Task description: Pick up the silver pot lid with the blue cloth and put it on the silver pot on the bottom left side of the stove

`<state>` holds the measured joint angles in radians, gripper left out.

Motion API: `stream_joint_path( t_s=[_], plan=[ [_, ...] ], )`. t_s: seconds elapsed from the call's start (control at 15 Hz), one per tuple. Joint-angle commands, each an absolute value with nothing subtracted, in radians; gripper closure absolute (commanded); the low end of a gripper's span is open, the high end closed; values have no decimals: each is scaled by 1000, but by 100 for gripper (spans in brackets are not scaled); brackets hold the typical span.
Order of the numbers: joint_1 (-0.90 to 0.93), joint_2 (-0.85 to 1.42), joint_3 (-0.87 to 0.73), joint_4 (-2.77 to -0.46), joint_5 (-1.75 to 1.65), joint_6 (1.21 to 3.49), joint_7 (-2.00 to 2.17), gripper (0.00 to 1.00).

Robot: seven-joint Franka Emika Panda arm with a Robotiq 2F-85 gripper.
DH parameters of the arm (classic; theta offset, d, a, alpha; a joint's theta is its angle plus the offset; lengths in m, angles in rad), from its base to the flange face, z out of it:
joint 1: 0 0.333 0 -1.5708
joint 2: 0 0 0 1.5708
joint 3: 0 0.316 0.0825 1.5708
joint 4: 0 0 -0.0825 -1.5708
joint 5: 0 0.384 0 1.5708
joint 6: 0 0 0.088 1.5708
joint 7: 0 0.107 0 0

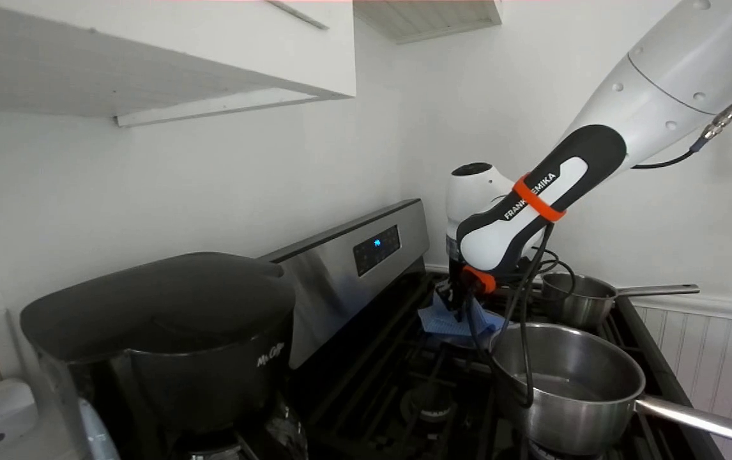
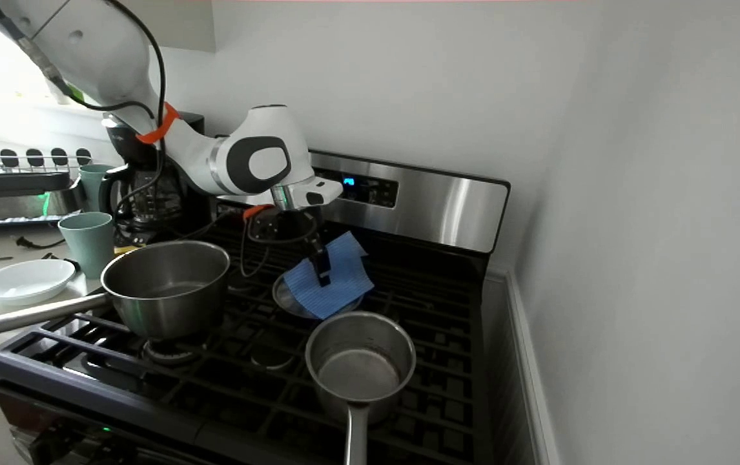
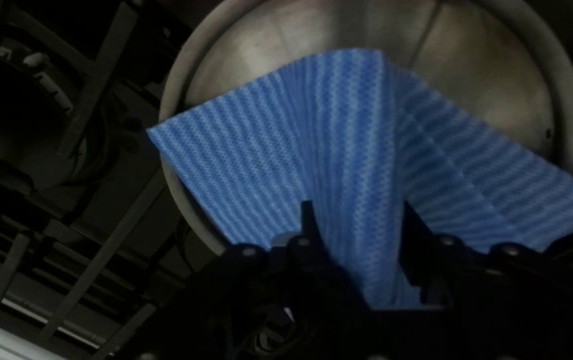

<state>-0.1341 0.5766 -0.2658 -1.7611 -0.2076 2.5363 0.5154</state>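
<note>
The silver lid (image 2: 286, 300) lies at the back burner of the black stove (image 2: 451, 216), and its rim fills much of the wrist view (image 3: 466, 85). The light-blue cloth (image 2: 352, 274) drapes over the lid and bunches up between my fingers (image 3: 356, 205). My gripper (image 2: 322, 278) points down and is closing on the bunched cloth; any knob underneath is hidden. I cannot tell whether the lid is lifted. The cloth also shows in an exterior view (image 1: 436, 322). The large silver pot (image 2: 166, 316) stands uncovered on the front left burner, its handle pointing outward.
A smaller long-handled pot (image 2: 328, 391) stands on the front right, close to the lid. A black coffee maker (image 1: 168, 345), green cups (image 2: 89, 248) and a white bowl (image 2: 24, 281) are beside the stove. The stove's back panel rises behind the gripper. Cables hang from the arm near the large pot.
</note>
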Motion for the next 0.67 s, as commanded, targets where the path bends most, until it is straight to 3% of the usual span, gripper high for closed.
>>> stream_joint_path(
  t_s=[0.0,0.13,0.6],
  plan=[
    [-122,605,-286,-1705,-156,2487,504,90],
    [-126,595,-282,-1704,-140,2460,497,99],
    [-133,563,-280,-1696,-115,2395,489,97]
  ],
)
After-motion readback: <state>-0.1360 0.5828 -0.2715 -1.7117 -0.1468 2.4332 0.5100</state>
